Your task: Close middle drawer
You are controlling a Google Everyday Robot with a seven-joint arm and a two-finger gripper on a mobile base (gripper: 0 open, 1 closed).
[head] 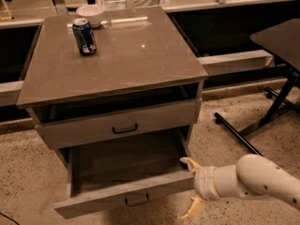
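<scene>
Since the middle drawer (117,193) stands pulled far out, the gripper (192,187), jaws spread at its right front corner, should press flat on the front, pushing straight so it won't skew.

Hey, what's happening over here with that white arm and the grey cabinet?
A robot arm is set to close the middle drawer, which is pulled far out of the grey cabinet. Its hand is low at the drawer's right front corner, fingers spread open and holding nothing. The drawer above is out a little. A soda can and a white bowl sit on top.
</scene>
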